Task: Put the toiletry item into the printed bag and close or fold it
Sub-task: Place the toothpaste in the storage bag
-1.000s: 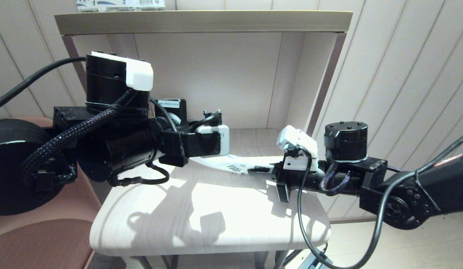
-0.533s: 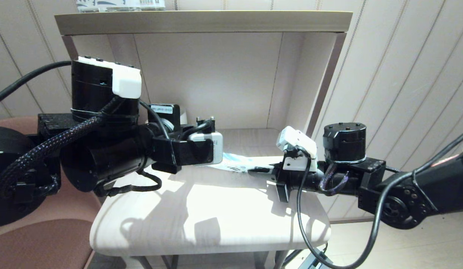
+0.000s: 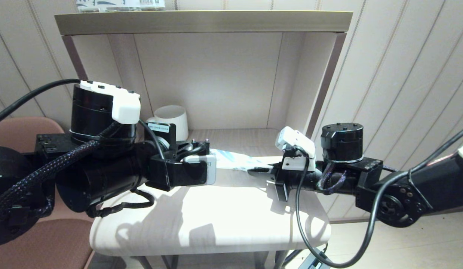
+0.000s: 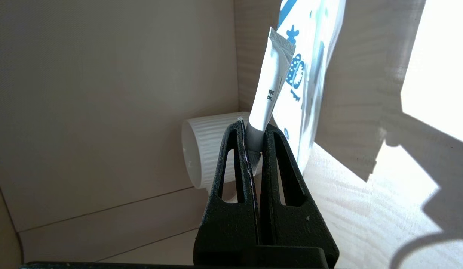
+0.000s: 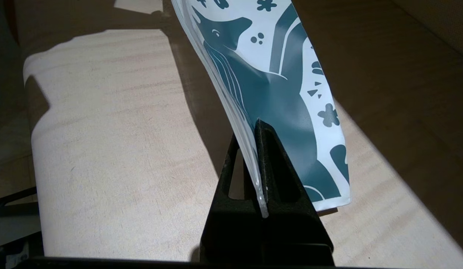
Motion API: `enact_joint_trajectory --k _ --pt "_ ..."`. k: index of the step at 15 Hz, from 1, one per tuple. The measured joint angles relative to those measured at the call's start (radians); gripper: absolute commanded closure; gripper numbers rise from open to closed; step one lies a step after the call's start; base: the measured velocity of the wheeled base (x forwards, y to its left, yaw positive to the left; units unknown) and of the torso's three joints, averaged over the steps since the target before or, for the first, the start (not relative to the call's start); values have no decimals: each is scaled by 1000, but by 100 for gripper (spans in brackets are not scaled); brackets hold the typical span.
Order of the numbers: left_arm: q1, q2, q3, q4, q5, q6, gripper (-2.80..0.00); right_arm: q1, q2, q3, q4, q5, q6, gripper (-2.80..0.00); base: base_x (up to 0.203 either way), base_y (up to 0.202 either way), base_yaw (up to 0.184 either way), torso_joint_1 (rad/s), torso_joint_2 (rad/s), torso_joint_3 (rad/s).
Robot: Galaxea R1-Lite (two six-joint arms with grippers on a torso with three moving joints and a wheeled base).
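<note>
Pale wood table [image 3: 216,224]: head view, a light-grained tabletop inside an open-fronted cabinet, lit by a bright patch of sun.
Printed bag [image 3: 235,163]: long flat white plastic pouch with blue-grey print, stretched above the table between both grippers.
Left gripper [image 3: 212,164]: on the left, just in front of a white ribbed cup [image 3: 171,119] at the far left corner.
Right gripper [image 3: 255,170]: on the right, at the pouch's right end.
Left wrist view: black jaws pressed together on the capped end of a small white toothpaste tube [image 4: 270,89], its crimped end touching the pouch [image 4: 310,56]; the cup [image 4: 209,149] lies beyond.
Right wrist view: black jaws pinched tight on the pouch's [image 5: 276,93] printed end, above the table [image 5: 104,149].
</note>
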Motion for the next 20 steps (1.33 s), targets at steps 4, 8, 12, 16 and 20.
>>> enact_joint_trajectory --k 4,8,12,16,20 --pt "0 2 6 -1 0 1 0 2 1 0 0 0 0 0 0 0 0 0 0 0" --pt "0 -3 -7 -1 0 0 0 1 5 0 -3 0 0 0 0 0 0 0 0 0" --pt "0 -21 14 0 0 3 0 4 8 -2 -2 0 0 0 0 0 0 0 0 0" --pt "-4 -36 41 2 -2 17 0 6 13 -4 -2 0 0 0 0 0 0 0 0 0" --pt "-6 -38 45 0 -28 26 0 5 19 -9 0 0 0 0 0 0 0 0 0 0"
